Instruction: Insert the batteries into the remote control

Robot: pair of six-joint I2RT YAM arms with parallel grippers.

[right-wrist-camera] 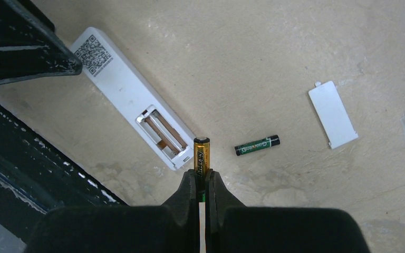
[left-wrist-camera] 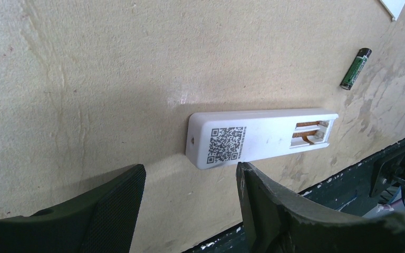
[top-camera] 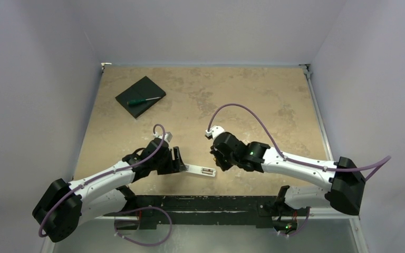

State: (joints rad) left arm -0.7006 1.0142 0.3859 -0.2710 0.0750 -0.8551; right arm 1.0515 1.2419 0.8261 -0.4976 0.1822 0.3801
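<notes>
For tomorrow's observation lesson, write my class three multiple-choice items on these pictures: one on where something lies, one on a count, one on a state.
1. Where does the screwdriver lie?
A. on the black pad
B. on the bare tabletop
C. in a gripper

2. How many cells sit in the open compartment of the remote?
A. none
B. one
C. two

3. What state is the right gripper in?
A. open and empty
B. shut on a battery
C. shut on a white cover

Answers:
1 A: the screwdriver rests across the black pad.
2 A: both slots show bare contacts, and the other battery lies outside the remote.
3 B: its fingers pinch the battery, which points away from the camera.
</notes>
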